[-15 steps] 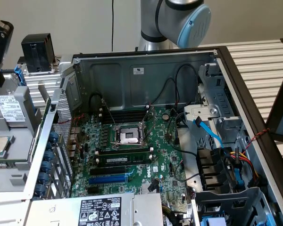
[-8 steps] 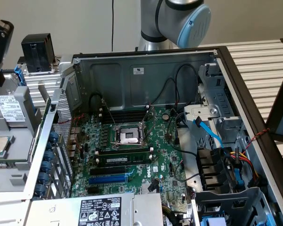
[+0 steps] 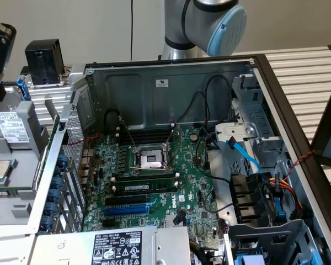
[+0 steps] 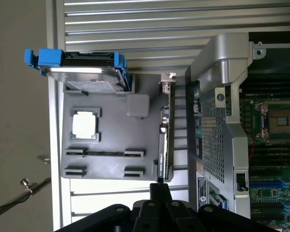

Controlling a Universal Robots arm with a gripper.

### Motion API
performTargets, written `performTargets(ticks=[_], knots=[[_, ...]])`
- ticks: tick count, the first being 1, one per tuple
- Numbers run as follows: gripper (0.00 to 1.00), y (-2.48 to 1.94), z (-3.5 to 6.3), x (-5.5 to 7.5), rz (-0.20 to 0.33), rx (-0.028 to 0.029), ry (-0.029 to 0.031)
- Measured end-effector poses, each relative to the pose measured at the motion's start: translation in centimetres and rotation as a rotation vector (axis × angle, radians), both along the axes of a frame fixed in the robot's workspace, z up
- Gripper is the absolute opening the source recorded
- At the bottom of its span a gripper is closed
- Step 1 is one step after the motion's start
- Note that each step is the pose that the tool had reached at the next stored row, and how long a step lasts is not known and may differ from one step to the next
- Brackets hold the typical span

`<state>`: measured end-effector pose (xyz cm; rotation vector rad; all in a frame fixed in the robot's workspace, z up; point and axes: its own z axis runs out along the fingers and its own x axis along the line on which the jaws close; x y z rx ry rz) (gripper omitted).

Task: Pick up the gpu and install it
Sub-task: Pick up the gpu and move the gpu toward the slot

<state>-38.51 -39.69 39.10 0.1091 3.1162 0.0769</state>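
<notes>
The moulded grey tray [image 4: 113, 137] is holding a flat metal hard drive [image 4: 87, 79] in blue clips and a square silver processor [image 4: 84, 124] in a recess. The thin gpu [image 4: 163, 140] is standing on edge along the tray's side nearest the open steel case [image 3: 132, 94], which is housing a green motherboard [image 3: 196, 190]. The black gripper [image 4: 159, 189] is in the air, clear of the card, jaws drawn together.

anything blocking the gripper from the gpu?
Nothing visible. The gpu stands on edge along the grey tray, beside the case's rear panel, its upper edge uncovered. The shut gripper lines up with one end.
</notes>
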Motion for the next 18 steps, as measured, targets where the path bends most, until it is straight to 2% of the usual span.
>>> performTargets(ticks=[5,11,13,15,16,17,18], knots=[[0.11,0.00,-0.19,0.0,0.000,0.0000,-0.0018],[0.11,-0.01,-1.09,0.0,0.000,0.0013,-0.0071],[0.11,-0.04,-1.29,0.0,-0.001,0.0025,-0.0129],[0.12,-0.06,-1.43,0.0,-0.003,0.0046,-0.0224],[0.17,-0.07,-1.49,0.0,-0.004,0.0059,-0.0267],[0.17,-0.07,-1.58,0.0,-0.005,0.0072,-0.0307],[0.24,-0.07,-1.64,0.0,-0.006,0.0082,-0.0340]])
